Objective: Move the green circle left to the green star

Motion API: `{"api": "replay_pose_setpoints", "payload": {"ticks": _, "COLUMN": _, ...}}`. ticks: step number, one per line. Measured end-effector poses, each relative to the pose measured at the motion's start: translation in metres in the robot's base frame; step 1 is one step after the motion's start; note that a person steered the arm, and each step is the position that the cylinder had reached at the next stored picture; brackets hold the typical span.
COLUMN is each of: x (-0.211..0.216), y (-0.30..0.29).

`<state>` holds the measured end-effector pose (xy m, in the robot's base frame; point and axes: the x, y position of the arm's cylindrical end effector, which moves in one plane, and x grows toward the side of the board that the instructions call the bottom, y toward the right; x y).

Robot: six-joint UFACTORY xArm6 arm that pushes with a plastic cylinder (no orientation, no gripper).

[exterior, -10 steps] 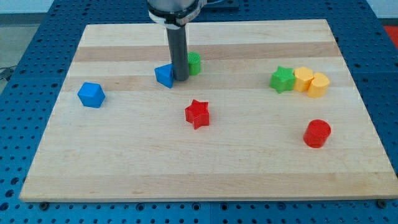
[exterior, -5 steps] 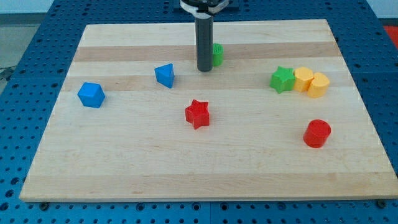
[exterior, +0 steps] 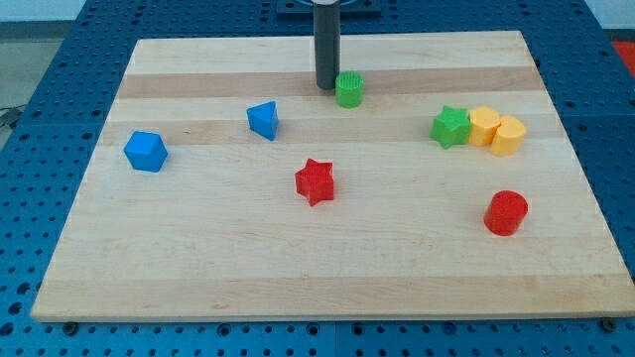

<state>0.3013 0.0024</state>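
Rod top cut off by frame; my tip [exterior: 326, 87] just left of green circle [exterior: 348, 90]; no pincer visible.

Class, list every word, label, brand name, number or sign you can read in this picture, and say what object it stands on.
None: no readable text shows anywhere.
The wooden board is bare wood.
The blocks, such as the green circle and green star, carry no markings.
The dark rod ending in my tip, just to the view's left of the green circle, has no label.

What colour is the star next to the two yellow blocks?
Green star, clear in the camera view.
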Motion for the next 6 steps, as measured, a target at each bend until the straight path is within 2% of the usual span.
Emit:
{"api": "replay_pose_setpoints", "payload": {"ticks": 2, "x": 0.051, "y": 0.108}}
{"api": "replay_pose_setpoints", "payload": {"ticks": 4, "x": 0.069, "y": 0.135}}
{"api": "replay_pose_setpoints", "payload": {"ticks": 5, "x": 0.058, "y": 0.123}}
{"api": "replay_pose_setpoints", "payload": {"ticks": 6, "x": 0.017, "y": 0.046}}
